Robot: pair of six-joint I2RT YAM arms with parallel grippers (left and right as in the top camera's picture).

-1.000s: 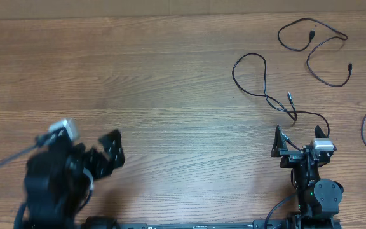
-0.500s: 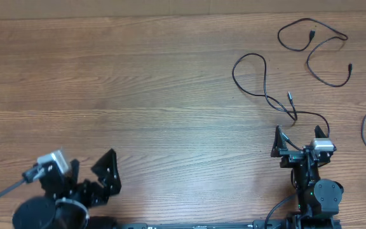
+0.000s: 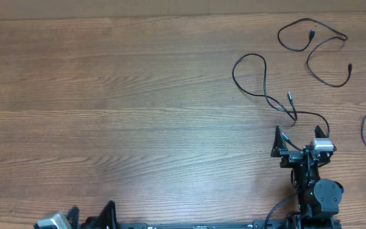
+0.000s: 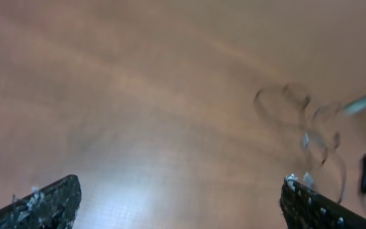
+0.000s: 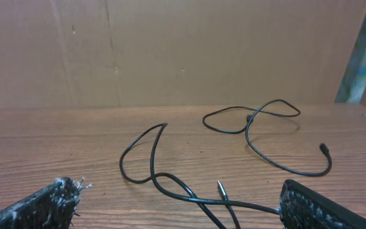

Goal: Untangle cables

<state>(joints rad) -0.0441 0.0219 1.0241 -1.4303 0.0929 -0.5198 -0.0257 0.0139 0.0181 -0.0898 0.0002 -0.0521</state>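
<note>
Overhead, several thin black cables are seen lying loose on the far right part of the wooden table, one loop just ahead of the right jaws. Both the left jaws and the right jaws are spread wide, and nothing is held in either.

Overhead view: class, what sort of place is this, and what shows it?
Probably a robot lab bench: a wood-grain table, thin black cables loose on it, a black two-finger right gripper at its edge.
</note>
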